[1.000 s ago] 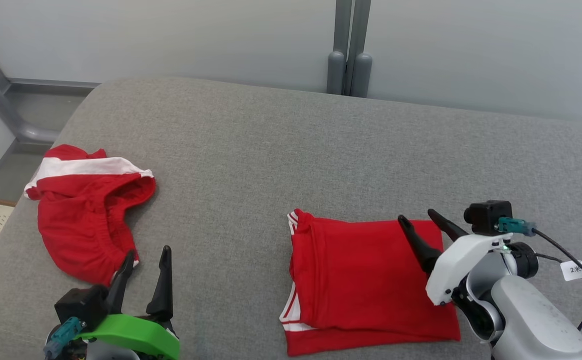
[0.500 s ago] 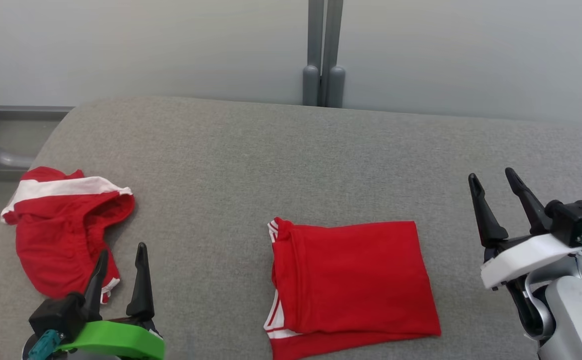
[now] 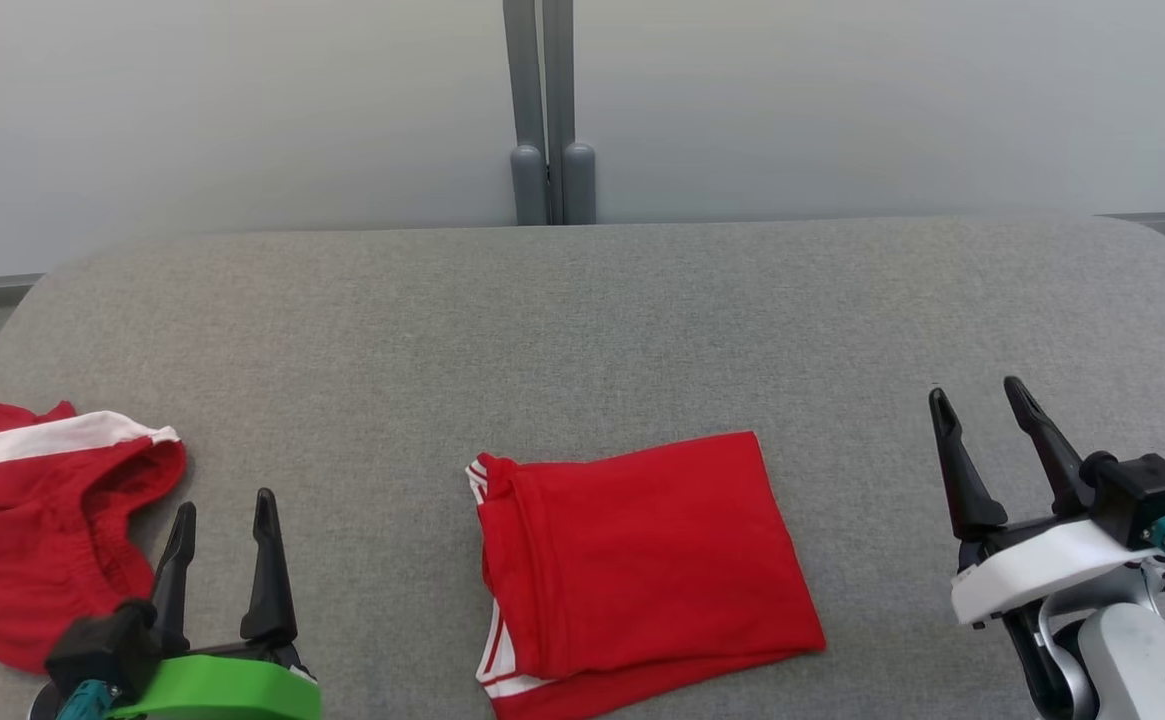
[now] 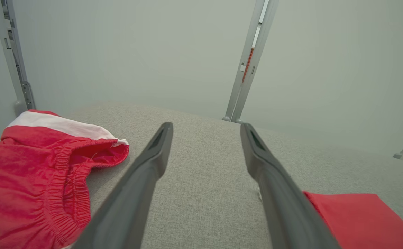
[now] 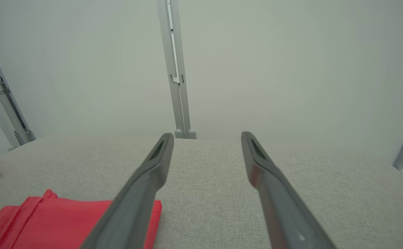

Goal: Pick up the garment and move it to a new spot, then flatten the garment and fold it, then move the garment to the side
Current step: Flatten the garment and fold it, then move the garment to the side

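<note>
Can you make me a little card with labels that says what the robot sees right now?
Surface: grey cushion
Middle: folded red garment, lying flat
Far left: crumpled red garment with a white band
Left gripper: jaws open, empty, beside the crumpled one
Right gripper: jaws open, empty, right of the folded one

No legible text, label, brand, number or sign is found in any view.
</note>
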### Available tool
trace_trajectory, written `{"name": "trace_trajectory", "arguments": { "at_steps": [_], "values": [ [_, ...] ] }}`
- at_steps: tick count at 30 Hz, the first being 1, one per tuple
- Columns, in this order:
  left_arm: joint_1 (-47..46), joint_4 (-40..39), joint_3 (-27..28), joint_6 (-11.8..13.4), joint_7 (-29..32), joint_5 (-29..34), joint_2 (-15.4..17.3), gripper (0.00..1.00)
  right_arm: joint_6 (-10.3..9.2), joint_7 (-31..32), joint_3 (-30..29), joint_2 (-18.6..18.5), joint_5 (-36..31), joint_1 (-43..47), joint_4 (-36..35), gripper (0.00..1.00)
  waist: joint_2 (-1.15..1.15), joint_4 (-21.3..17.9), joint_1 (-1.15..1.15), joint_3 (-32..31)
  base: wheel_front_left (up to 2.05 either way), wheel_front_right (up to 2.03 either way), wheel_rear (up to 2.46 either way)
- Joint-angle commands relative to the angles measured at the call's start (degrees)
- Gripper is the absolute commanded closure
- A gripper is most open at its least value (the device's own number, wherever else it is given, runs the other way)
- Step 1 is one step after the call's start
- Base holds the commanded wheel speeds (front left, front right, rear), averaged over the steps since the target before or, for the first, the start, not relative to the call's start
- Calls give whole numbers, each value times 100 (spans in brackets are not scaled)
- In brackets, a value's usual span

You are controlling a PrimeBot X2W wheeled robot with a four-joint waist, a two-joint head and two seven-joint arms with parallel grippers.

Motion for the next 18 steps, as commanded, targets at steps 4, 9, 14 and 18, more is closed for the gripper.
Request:
{"name": "trace_trajectory", "arguments": {
  "at_steps": [4, 9, 14, 18],
  "values": [
    [117, 32, 180, -105, -15, 171, -110, 0, 0, -14, 23, 57, -67, 144, 17, 0, 0, -95, 0, 26, 0, 0, 0],
    [71, 87, 291, -213, -15, 294, -203, 0, 0, -15, 64, 40, -98, 97, 69, 0, 0, -103, 0, 35, 0, 0, 0],
    [6, 146, 337, -295, -15, 403, -251, 0, 0, -15, 292, -35, -20, -57, 118, 0, 0, -41, 0, 42, 0, 0, 0],
    [-18, 181, 347, -351, -15, 431, -287, 0, 0, 309, 556, -45, 101, -331, 551, 0, 0, 42, 0, 50, 0, 0, 0]
  ]
}}
